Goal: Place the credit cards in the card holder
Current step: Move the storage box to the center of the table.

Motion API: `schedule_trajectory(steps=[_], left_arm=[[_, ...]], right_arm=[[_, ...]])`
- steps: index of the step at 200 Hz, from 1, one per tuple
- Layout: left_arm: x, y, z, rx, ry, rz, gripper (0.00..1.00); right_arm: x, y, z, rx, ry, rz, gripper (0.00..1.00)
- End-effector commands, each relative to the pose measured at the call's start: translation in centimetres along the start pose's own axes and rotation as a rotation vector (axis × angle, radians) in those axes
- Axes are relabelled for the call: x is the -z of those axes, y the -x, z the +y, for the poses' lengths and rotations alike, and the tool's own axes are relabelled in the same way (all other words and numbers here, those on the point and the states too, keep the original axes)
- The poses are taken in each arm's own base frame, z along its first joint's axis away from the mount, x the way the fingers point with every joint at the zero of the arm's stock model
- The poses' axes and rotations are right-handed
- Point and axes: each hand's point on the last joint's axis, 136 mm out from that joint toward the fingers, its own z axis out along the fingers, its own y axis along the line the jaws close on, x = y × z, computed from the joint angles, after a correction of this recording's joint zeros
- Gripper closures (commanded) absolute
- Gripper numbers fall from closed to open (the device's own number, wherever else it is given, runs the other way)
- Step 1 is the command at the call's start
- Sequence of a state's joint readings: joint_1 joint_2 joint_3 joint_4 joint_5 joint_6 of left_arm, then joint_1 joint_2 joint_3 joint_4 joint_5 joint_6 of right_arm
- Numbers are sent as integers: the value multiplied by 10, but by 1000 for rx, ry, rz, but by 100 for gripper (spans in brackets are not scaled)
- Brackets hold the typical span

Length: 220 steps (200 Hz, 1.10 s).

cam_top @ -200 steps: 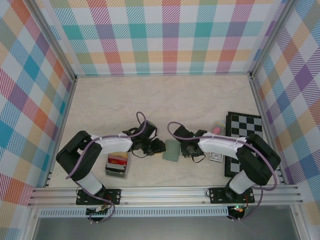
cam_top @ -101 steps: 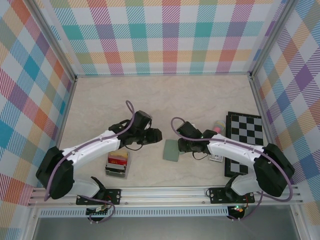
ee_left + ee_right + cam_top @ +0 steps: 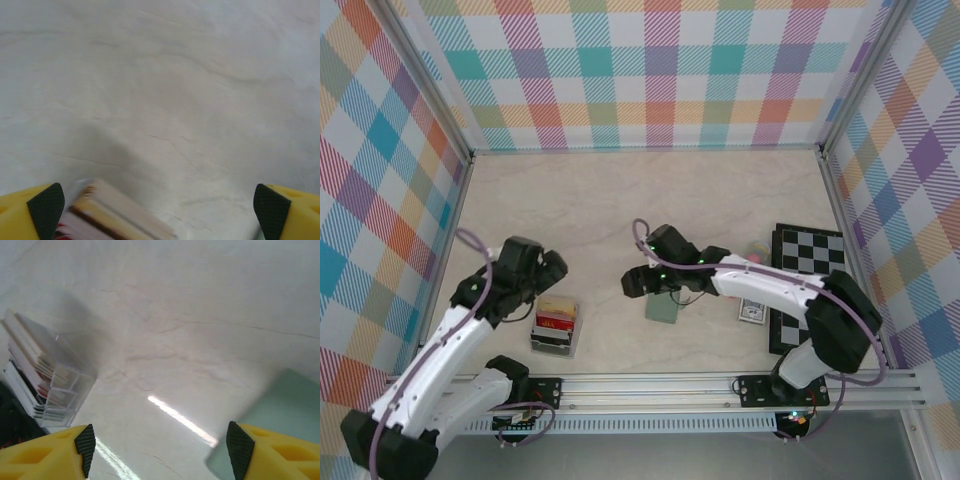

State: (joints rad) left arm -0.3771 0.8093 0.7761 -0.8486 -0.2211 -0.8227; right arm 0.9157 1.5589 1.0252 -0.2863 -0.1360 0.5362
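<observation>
L gripper (image 3: pixel 159 212) spread wide, empty, hanging just above the clear card rack (image 3: pixel 553 338); prob. lining up to pull a card. Credit cards (image 3: pixel 557 318) stand on edge in rack, near front rail, left of centre. R gripper (image 3: pixel 162 447) spread too, nothing between pads, just beside card holder (image 3: pixel 663 309). Holder lies flat on table (image 3: pixel 570 200), looks closed, so likely needs opening first. Chessboard (image 3: pixel 810 270) & card box (image 3: pixel 752 312) off to right, out of the way. Rack walls could snag a card.
</observation>
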Motion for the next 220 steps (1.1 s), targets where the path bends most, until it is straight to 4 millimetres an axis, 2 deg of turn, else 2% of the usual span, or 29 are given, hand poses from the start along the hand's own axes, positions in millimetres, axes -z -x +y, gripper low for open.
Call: schedule_trajectory(steps=[1, 31, 52, 90, 114, 131, 176, 220], left_arm=[[0, -14, 48, 120, 95, 32, 0], [-23, -31, 55, 257, 50, 162, 0], [-37, -40, 53, 354, 2, 236, 0], [-50, -55, 40, 471, -114, 313, 0], [-54, -62, 35, 496, -164, 340, 0], [-56, -65, 30, 505, -200, 358, 0], [-60, -69, 17, 530, -285, 395, 0], [-63, -59, -3, 511, -364, 407, 0]], right_arm=[[-22, -4, 40, 40, 98, 68, 28], [-54, -16, 75, 69, 112, 152, 31], [-69, -21, 89, 79, 138, 175, 31], [-75, -40, 104, 150, 220, 214, 31], [-79, -57, 118, 166, 318, 270, 34], [-82, -60, 126, 166, 381, 290, 33], [-96, -57, 116, 127, 325, 283, 32], [-97, -35, 99, 57, 295, 224, 31]])
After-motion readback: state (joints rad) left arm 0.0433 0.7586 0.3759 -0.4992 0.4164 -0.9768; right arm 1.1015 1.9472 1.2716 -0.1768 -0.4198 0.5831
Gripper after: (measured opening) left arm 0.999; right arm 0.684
